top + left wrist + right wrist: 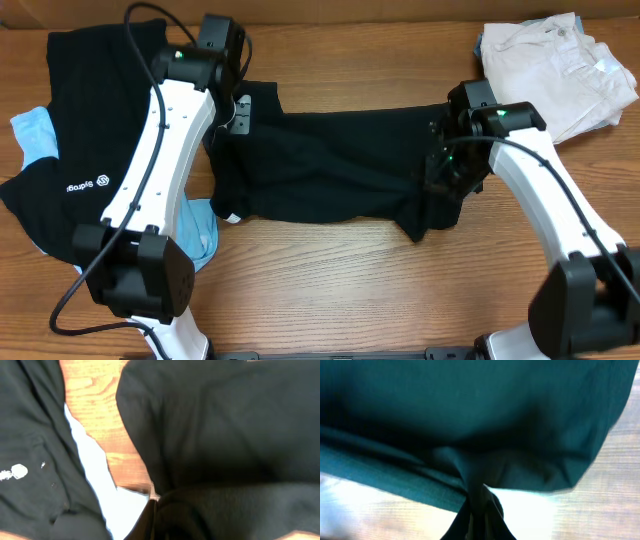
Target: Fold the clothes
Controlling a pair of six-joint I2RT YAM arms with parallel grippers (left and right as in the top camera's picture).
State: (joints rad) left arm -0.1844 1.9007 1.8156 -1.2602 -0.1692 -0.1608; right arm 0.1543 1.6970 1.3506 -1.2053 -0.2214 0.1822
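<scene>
Black T-shirt (330, 165) held by left hand (232, 118), right hand (441, 170), nearby white lettering (86, 183) illegible

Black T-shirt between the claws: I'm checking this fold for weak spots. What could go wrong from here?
1. The left claw and right claw each pinch only a small bunch of the black T-shirt; a pull might slip it free.
2. The lettered black garment lies under the left arm and could get dragged along.
3. The shirt is wrinkled, so the fold may come out uneven.
</scene>
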